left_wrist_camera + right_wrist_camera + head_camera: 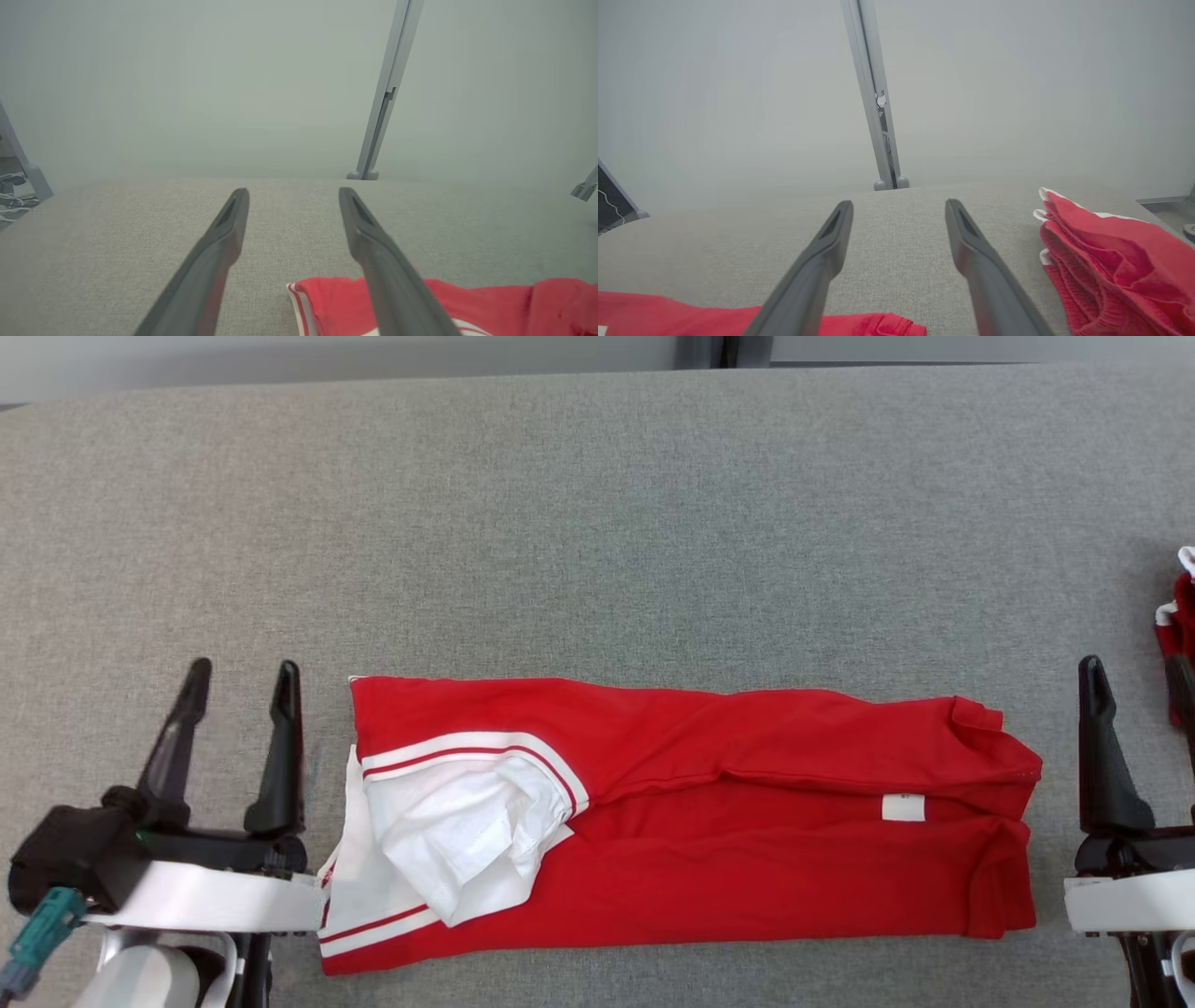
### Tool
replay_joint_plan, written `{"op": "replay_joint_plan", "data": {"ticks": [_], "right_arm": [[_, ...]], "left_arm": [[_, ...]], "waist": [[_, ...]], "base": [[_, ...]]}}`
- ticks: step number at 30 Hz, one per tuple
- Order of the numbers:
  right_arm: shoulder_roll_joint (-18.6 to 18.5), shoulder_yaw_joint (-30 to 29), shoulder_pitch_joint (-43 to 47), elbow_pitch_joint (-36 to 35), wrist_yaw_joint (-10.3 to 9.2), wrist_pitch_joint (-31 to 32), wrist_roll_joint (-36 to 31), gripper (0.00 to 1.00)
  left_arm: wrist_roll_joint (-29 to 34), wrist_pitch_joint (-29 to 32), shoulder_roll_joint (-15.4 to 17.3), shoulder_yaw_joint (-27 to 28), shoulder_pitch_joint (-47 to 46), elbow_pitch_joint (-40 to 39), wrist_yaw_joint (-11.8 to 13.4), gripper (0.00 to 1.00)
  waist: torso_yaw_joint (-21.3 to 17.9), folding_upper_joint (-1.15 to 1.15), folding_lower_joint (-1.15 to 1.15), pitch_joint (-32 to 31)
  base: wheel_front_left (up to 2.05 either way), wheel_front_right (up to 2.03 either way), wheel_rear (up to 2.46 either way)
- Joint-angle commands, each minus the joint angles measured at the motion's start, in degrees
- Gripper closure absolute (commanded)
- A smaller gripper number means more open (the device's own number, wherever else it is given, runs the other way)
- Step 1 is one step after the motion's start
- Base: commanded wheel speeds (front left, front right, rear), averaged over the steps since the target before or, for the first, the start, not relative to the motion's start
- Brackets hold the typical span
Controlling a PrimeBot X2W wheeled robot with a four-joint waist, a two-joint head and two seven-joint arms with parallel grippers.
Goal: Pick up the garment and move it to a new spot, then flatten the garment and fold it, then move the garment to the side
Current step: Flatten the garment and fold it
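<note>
The garment [709, 821] is red with white stripes and a white lining that shows at its left end. It lies folded into a long band on the grey table [597, 523]. My left gripper [241, 677] stands open just left of the garment's left end, with nothing between its fingers. My right gripper [1137, 681] stands open just right of the garment's right end, also with nothing in it. In the left wrist view the open left gripper [293, 193] points over bare table, the garment [467, 298] to its lower right. In the right wrist view the right gripper [899, 205] has the garment [668, 312] at its lower left.
Another red and white piece of clothing [1181, 635] lies bunched at the table's right edge, close beside my right gripper; in the right wrist view this other piece [1111, 261] lies at the right. A grey upright post [873, 93] stands behind the table's far edge.
</note>
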Motion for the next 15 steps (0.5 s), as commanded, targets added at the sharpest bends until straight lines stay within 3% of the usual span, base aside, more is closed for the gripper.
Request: {"op": "replay_joint_plan", "data": {"ticks": [1, 15], "right_arm": [[0.15, -0.40, -0.73, -0.12, 0.05, -0.21, -0.64, 0.00], [1.20, -0.69, 1.46, 2.71, 0.05, 0.81, -2.89, 0.00]], "left_arm": [[0.93, -0.27, -0.04, 0.85, -0.96, -0.50, 0.13, 0.00], [3.12, -0.28, -0.63, 6.90, 2.40, -0.39, -3.81, 0.00]], "waist": [[0.05, 0.00, 0.00, -0.43], [0.87, 0.00, 0.00, -3.92]], "base": [[0.00, 0.00, 0.00], [0.00, 0.00, 0.00]]}}
